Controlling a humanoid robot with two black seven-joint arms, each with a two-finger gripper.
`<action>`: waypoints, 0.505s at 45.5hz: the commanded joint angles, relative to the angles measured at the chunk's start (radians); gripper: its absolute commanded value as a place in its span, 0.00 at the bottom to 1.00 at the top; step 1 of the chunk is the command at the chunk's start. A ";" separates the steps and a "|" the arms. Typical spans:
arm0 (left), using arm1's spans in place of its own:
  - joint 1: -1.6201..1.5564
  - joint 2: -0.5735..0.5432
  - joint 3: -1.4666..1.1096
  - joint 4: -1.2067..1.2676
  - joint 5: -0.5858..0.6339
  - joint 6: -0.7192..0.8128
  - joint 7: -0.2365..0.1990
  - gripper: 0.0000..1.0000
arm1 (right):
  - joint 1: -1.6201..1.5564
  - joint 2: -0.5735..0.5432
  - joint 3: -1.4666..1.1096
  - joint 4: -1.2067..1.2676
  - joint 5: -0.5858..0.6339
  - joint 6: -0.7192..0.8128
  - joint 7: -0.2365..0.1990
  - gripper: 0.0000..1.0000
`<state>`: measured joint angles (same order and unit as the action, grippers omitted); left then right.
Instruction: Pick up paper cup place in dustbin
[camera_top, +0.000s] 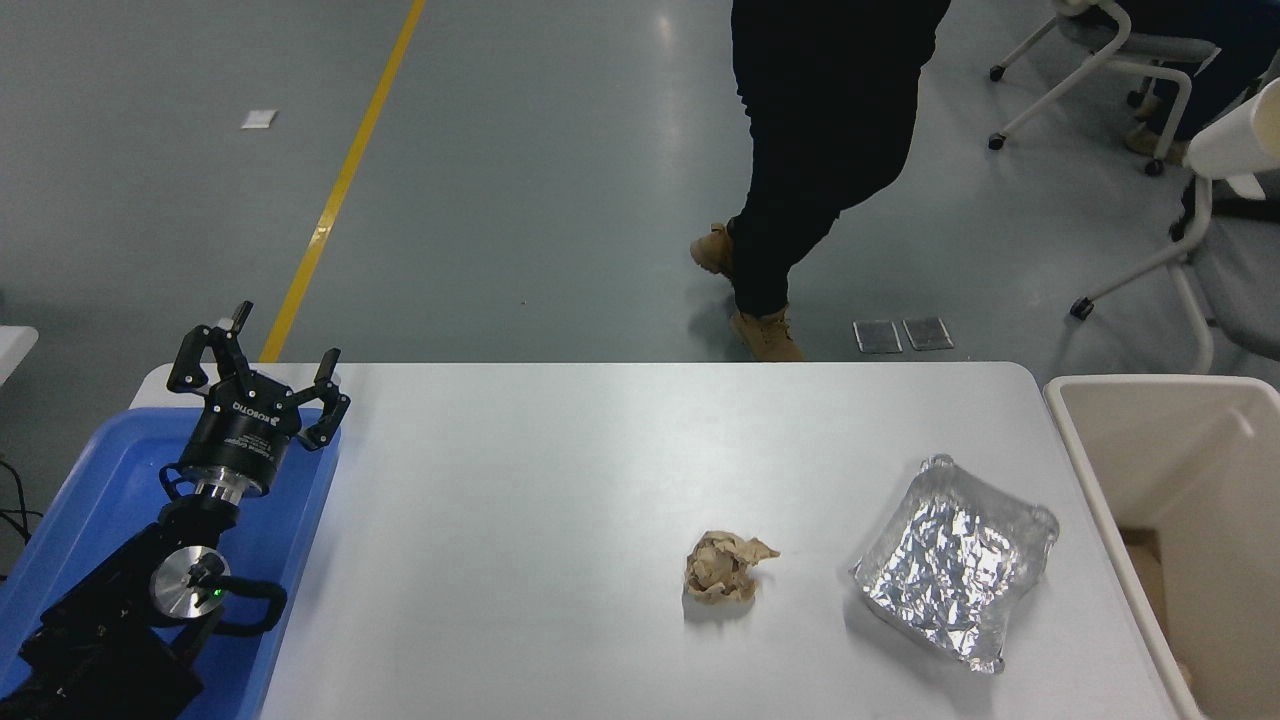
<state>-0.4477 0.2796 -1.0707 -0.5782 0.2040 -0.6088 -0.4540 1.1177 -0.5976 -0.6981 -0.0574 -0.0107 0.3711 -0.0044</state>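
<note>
The white paper cup (1238, 135) shows only in part at the picture's right edge, high above the floor and up beyond the beige dustbin (1150, 450). What holds it is cut off by the frame. My right gripper is out of view. The dustbin stands against the table's right end, its thick rim level with the tabletop. My left gripper (262, 368) is open and empty, parked over the blue tray (90, 480) at the lower left.
A crumpled brown paper ball (725, 567) and a crinkled silver foil tray (955, 572) lie on the white table (560, 500) at the right. A person in black trousers (820, 130) walks at the far side. Office chairs (1190, 260) stand at the upper right.
</note>
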 joint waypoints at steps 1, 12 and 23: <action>0.000 0.001 0.000 0.000 0.000 0.000 0.000 0.98 | -0.265 -0.005 0.209 -0.039 0.035 -0.195 -0.063 0.00; 0.000 0.000 0.000 0.000 0.000 0.000 0.000 0.98 | -0.421 0.074 0.347 -0.038 0.057 -0.288 -0.092 0.00; 0.000 0.000 0.000 0.000 0.000 0.000 0.000 0.98 | -0.538 0.173 0.356 -0.038 0.158 -0.327 -0.092 0.00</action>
<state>-0.4480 0.2794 -1.0708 -0.5783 0.2040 -0.6088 -0.4540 0.7059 -0.5066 -0.3903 -0.0919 0.0748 0.1034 -0.0868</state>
